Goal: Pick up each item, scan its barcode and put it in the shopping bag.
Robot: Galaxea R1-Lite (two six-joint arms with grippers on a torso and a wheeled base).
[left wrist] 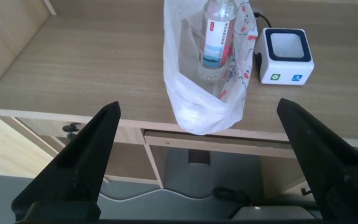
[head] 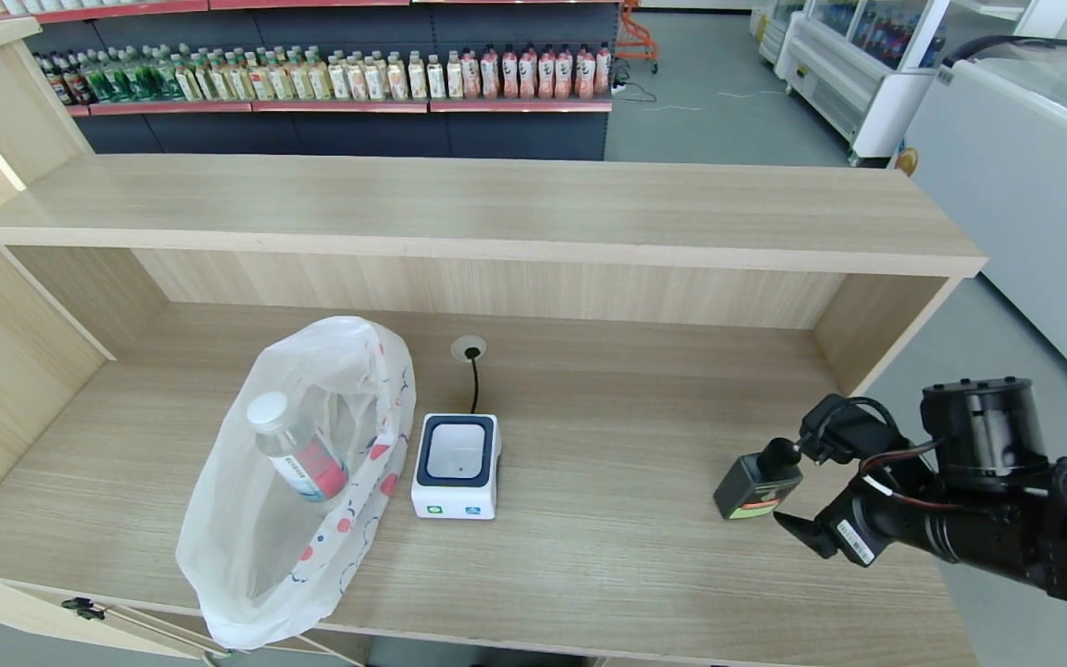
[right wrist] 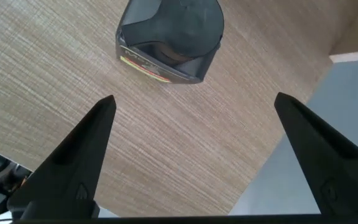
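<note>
The right gripper [right wrist: 194,104] is spread wide and holds nothing. The small dark jar [right wrist: 169,37] sits just beyond its fingertips on the counter [head: 608,556], untouched. In the head view the jar is at about 9 o'clock of that gripper, near the counter's right end. The scanner [head: 457,465] stands well apart at the jar's 9 o'clock. The shopping bag [head: 246,547] is just beside the scanner, again at 9 o'clock, with a tilted clear bottle [head: 297,449] inside. The left gripper [left wrist: 199,107] is also wide open and empty, off the counter's near edge, with the bag at its 12 o'clock.
</note>
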